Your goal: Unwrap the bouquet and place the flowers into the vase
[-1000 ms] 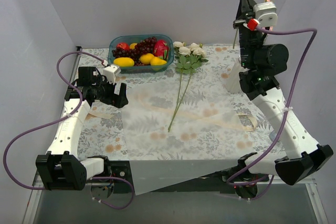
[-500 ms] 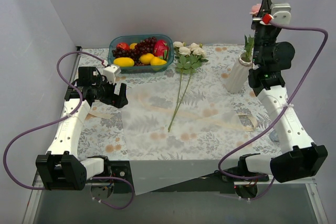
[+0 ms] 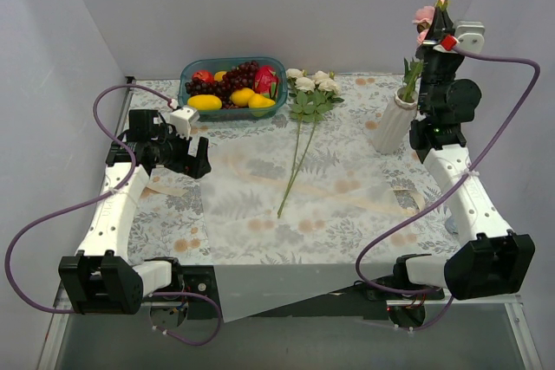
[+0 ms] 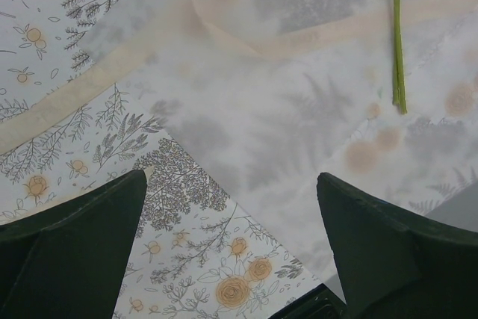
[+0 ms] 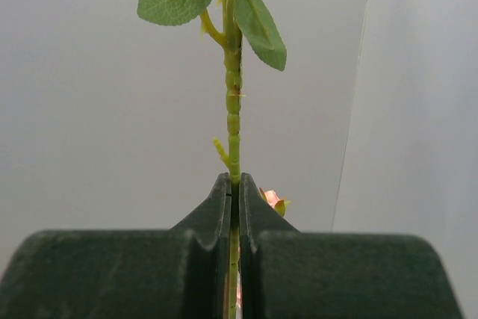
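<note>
Alignment is the heart of this step: the right pincer (image 3: 440, 25) is clamped on one rose stem (image 5: 233, 110) high above the vase (image 3: 395, 123), and the stem's lower end must find that narrow neck. It would do well to hold the stem plumb, centre it over the wavy rim, lower slowly, and let go only once the end is well inside, since a sideways nudge could tip the small vase. A pink bloom (image 3: 424, 15) and some green leaves (image 3: 409, 71) rise over the vase mouth. Whether they belong to the held stem cannot be told, and its lower end is hidden behind the arm.

The held stem stands upright, long axis vertical, leaves uppermost. The other flowers (image 3: 305, 97) lie on the counter (image 3: 355, 97) left of the vase, cream blooms toward the far edge, stems running nearward over the flattened paper (image 3: 260, 205). Far left of the vase, the left pincer (image 3: 196, 159) hangs with its jaws wide apart, holding nothing.
</note>
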